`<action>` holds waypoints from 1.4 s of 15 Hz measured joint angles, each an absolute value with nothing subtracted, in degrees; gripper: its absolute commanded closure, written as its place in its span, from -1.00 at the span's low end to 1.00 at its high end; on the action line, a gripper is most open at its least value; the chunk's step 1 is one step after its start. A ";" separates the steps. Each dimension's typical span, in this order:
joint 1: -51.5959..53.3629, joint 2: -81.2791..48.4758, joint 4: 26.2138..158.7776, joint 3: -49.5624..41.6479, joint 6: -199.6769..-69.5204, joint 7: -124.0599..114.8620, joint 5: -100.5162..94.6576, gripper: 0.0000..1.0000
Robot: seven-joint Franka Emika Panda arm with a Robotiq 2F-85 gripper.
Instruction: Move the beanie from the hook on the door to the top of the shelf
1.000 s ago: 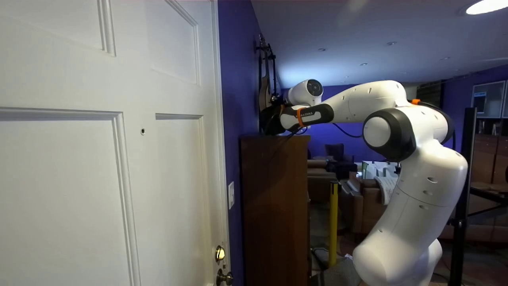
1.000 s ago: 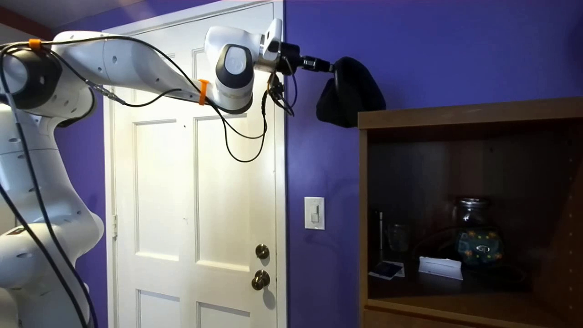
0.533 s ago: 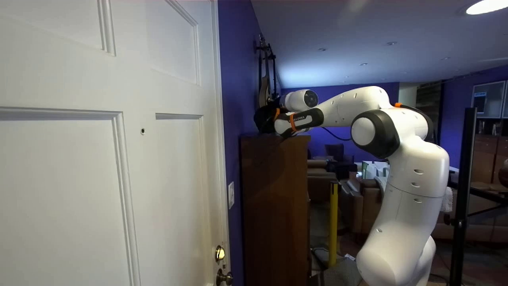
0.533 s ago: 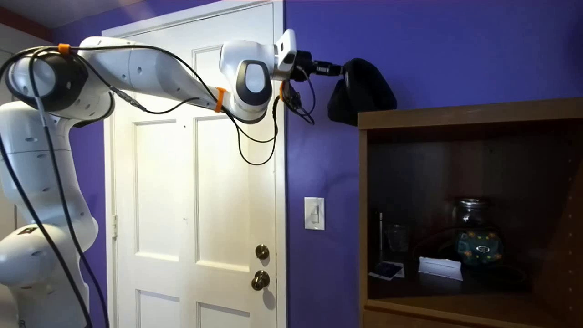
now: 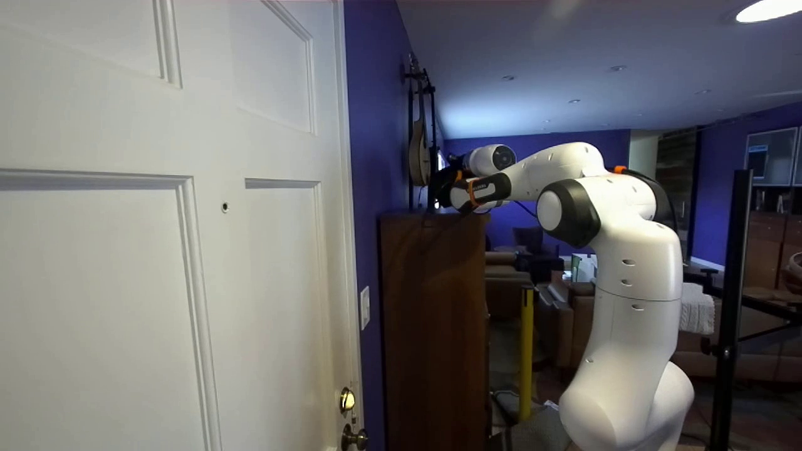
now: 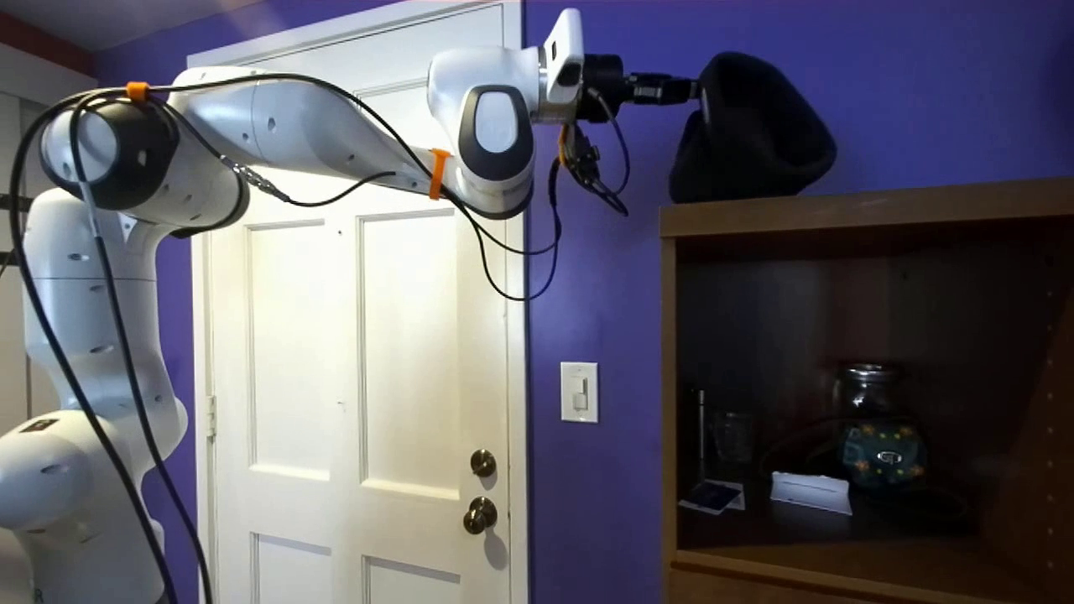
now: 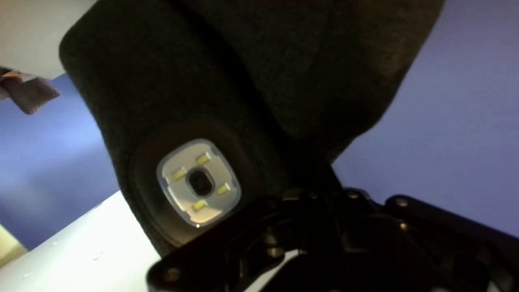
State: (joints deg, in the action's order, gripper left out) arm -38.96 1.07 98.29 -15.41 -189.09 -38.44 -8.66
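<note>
The black beanie (image 6: 747,130) hangs open and floppy from my gripper (image 6: 690,89) in an exterior view. My gripper is shut on its rim. The beanie's lower edge is at the left end of the top of the brown shelf (image 6: 873,205); I cannot tell whether it touches. The gripper is left of the shelf's edge and above its top. In the wrist view the beanie (image 7: 275,73), with a light patch of small LEDs, fills the area ahead of the jaws (image 7: 312,198). The white door (image 6: 411,352) is behind the arm. In an exterior view the arm mostly hides the beanie.
A purple wall (image 6: 604,294) with a light switch (image 6: 579,393) is behind. A jar (image 6: 869,390), a small bag (image 6: 885,457) and a card (image 6: 811,493) sit inside the shelf. A guitar (image 5: 420,150) hangs on the wall beyond the shelf. A yellow post (image 5: 526,351) stands beside it.
My gripper and the held beanie have moved towards the shelf and, in the last half second, upward. The beanie has gone from hanging beside the shelf's left edge to above its top.
</note>
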 measured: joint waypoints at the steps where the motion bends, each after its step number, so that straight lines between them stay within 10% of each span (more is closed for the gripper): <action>1: -40.10 0.02 97.02 -15.99 -189.17 -38.73 -8.66 0.98; 8: -34.34 -3.03 95.28 -16.25 -189.84 -32.87 2.91 0.92; 9: -32.58 -3.04 95.27 -16.26 -189.55 -31.10 5.25 0.41; 21: -28.92 0.31 93.61 -19.31 -173.88 -23.43 8.78 -0.98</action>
State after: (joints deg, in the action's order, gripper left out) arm -28.92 0.31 93.61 -19.31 -173.88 -23.43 8.78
